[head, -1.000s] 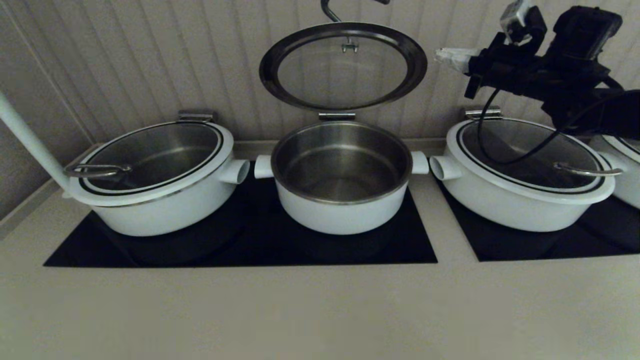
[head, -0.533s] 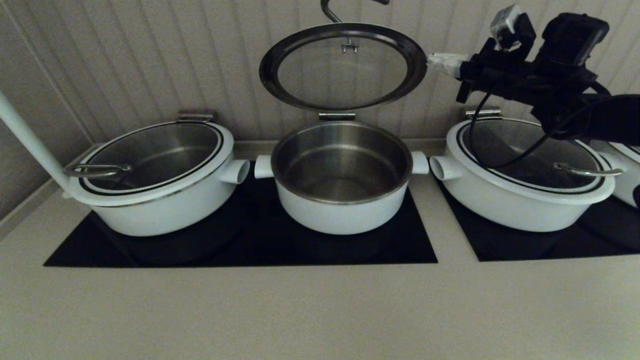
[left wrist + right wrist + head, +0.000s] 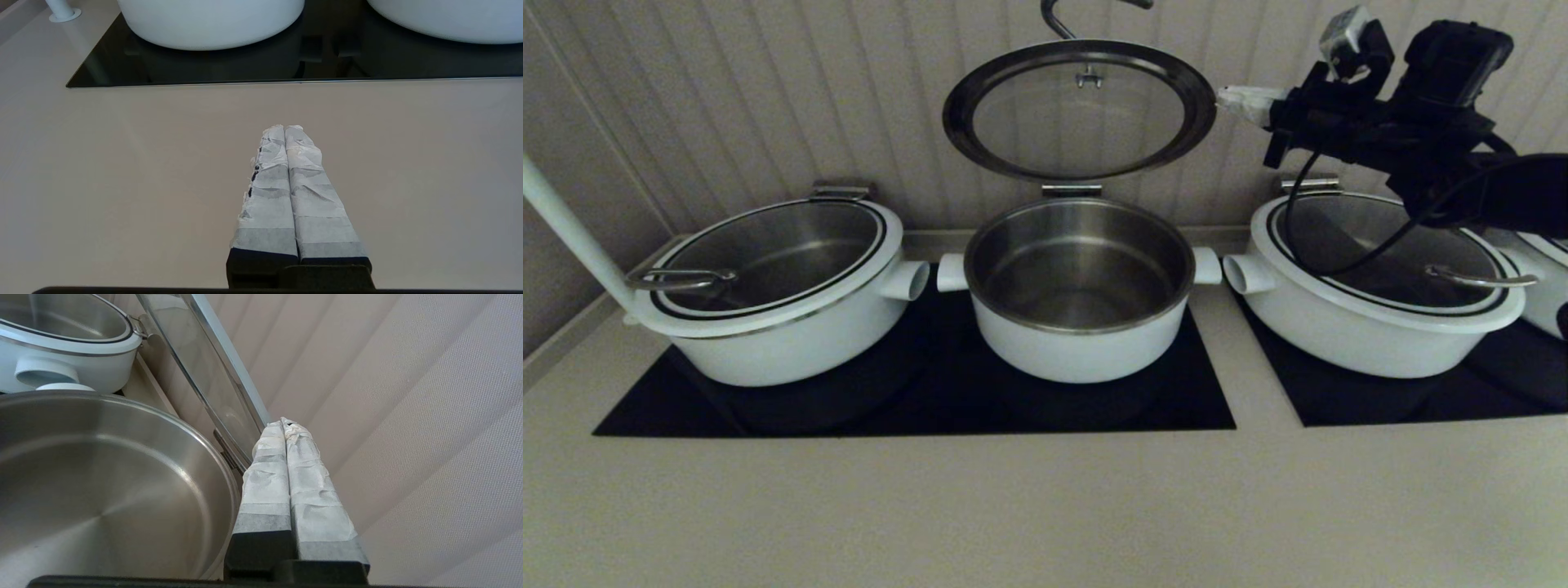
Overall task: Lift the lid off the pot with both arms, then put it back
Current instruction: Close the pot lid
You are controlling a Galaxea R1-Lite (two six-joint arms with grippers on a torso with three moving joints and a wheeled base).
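Nearest, the left gripper (image 3: 286,127) hangs low over the bare beige counter (image 3: 1045,506) in front of the black cooktop (image 3: 915,400), its 2 wrapped fingers pressed together on nothing; it does not show in the head view.

Further back, the pot (image 3: 1080,290) sits open in the middle of the cooktop, steel inside exposed, between 2 lidded white pots: the left pot (image 3: 776,286) and the right pot (image 3: 1380,286).

Behind and above the pot, the lid (image 3: 1080,110) stands tilted up on the hinge clip (image 3: 1072,190) at the rim, underside facing forward, in front of the ribbed wall (image 3: 727,98).

The right gripper (image 3: 1232,100) is raised at the lid's right edge, jaws clenched and empty; in the right wrist view its tips (image 3: 286,426) sit at or just behind the rim, contact unclear.

Judged risk: a push from 1 closed tip could send the lid swinging down unchecked and slamming on the pot, since nothing grips it and the left arm is far off. The tip could also slip off the rim's thin edge.
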